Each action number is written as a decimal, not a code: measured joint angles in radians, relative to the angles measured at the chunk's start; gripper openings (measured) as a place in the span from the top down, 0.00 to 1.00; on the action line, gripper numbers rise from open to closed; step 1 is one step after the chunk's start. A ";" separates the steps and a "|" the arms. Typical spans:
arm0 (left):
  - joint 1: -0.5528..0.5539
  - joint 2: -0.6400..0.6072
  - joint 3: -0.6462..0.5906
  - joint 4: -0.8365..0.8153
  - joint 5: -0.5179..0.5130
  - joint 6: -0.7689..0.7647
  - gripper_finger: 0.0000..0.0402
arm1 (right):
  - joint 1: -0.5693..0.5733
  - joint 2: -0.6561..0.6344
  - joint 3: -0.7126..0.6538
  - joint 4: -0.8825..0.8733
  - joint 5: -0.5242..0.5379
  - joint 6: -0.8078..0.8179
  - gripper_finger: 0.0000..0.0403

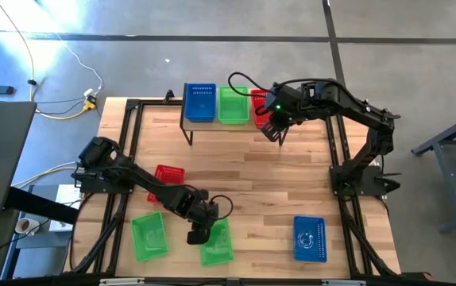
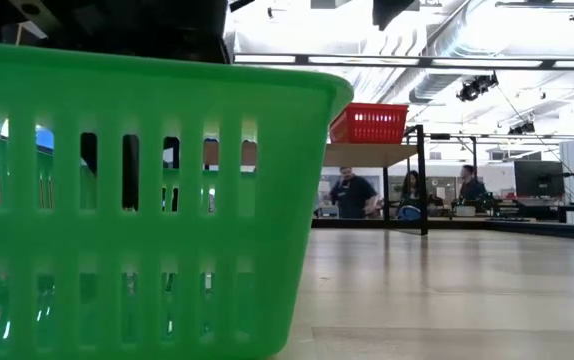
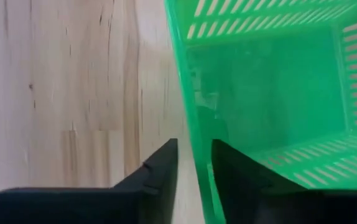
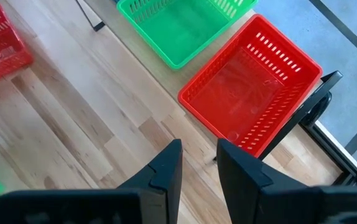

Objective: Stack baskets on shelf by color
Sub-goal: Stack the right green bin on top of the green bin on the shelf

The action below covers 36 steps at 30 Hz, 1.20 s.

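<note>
Your left hand point(image 3: 194, 180) has one finger inside the green basket point(image 1: 216, 242) and one outside, straddling its wall but not pinching yet. Squeeze firmly, then lift straight. Your right hand point(image 4: 198, 165) waits partly open, empty, beside the shelf point(image 1: 187, 121).

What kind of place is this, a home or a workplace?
Probably a workplace, such as a robotics lab or workshop: exposed ceiling ducts with long strip lights, people at desks with monitors in the background, and a bare concrete floor around the wooden table.
</note>
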 joint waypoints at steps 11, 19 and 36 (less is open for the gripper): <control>0.014 -0.015 0.000 -0.002 0.000 0.087 0.99 | 0.000 0.000 0.000 -0.004 -0.015 0.000 0.78; 0.082 -0.103 0.000 -0.020 -0.022 0.149 0.99 | 0.023 0.000 0.000 -0.005 -0.045 0.000 0.78; 0.270 -0.368 0.001 -0.117 -0.437 0.223 1.00 | 0.155 0.013 0.000 0.018 0.041 0.060 0.78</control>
